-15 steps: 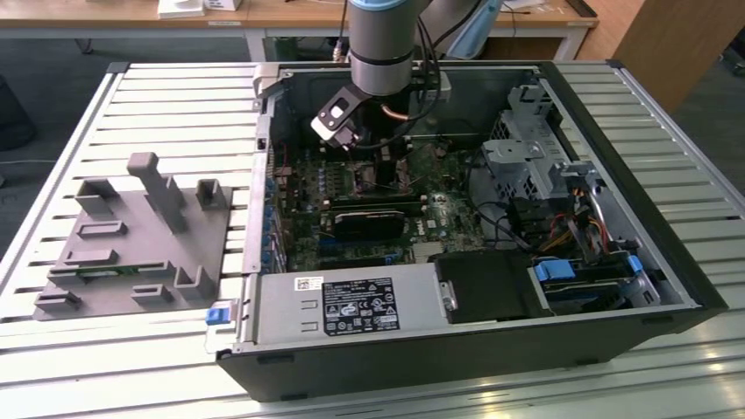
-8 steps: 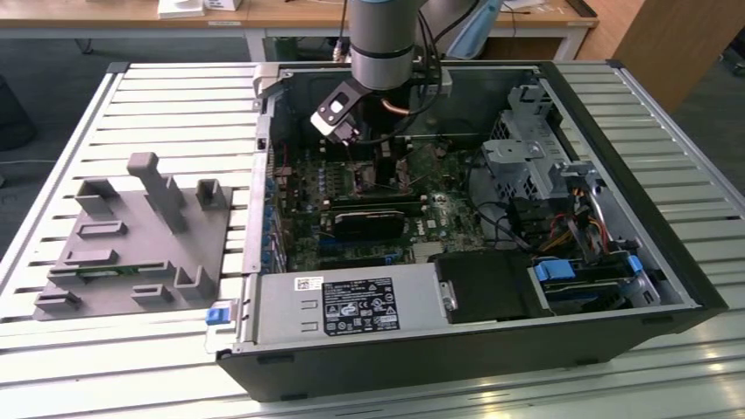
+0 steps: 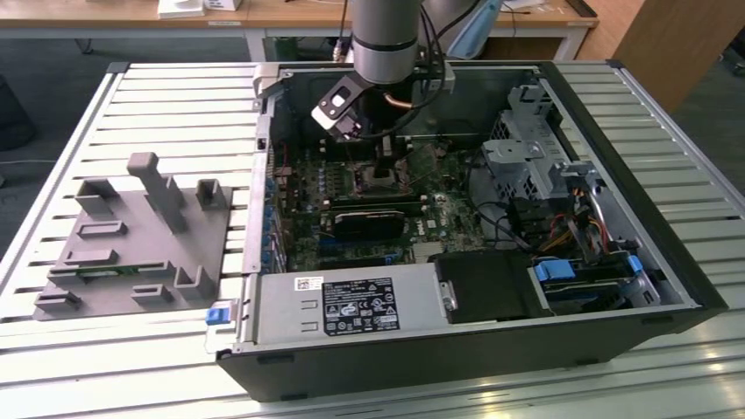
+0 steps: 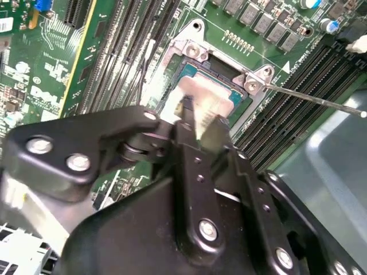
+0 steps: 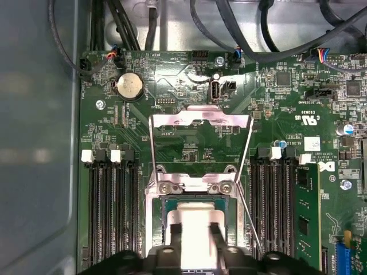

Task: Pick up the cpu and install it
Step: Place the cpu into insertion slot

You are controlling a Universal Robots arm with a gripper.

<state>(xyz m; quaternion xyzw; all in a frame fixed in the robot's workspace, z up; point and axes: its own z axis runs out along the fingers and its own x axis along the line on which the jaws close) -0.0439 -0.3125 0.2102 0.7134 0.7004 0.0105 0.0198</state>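
Observation:
The cpu (image 5: 195, 220) is a silver square lying between my gripper's (image 5: 195, 234) two black fingers (image 5: 175, 235), directly over the open metal socket (image 5: 157, 186) on the green motherboard. The second wrist view has the cpu (image 4: 203, 91) inside the socket frame (image 4: 195, 48), with the gripper (image 4: 198, 117) closing on it. Whether the chip rests in the socket or hovers just above it cannot be told. In the exterior view the gripper (image 3: 385, 170) reaches down into the open computer case (image 3: 652, 262) at the socket (image 3: 379, 183).
The socket's load plate (image 5: 200, 117) stands flipped open and its thin lever rod (image 4: 315, 96) sticks out sideways. Memory slots (image 5: 112, 206) flank the socket. A black block (image 3: 366, 223), power supply (image 3: 349, 305) and drive cage (image 3: 524, 148) crowd the case. A gray fixture (image 3: 128, 236) lies outside.

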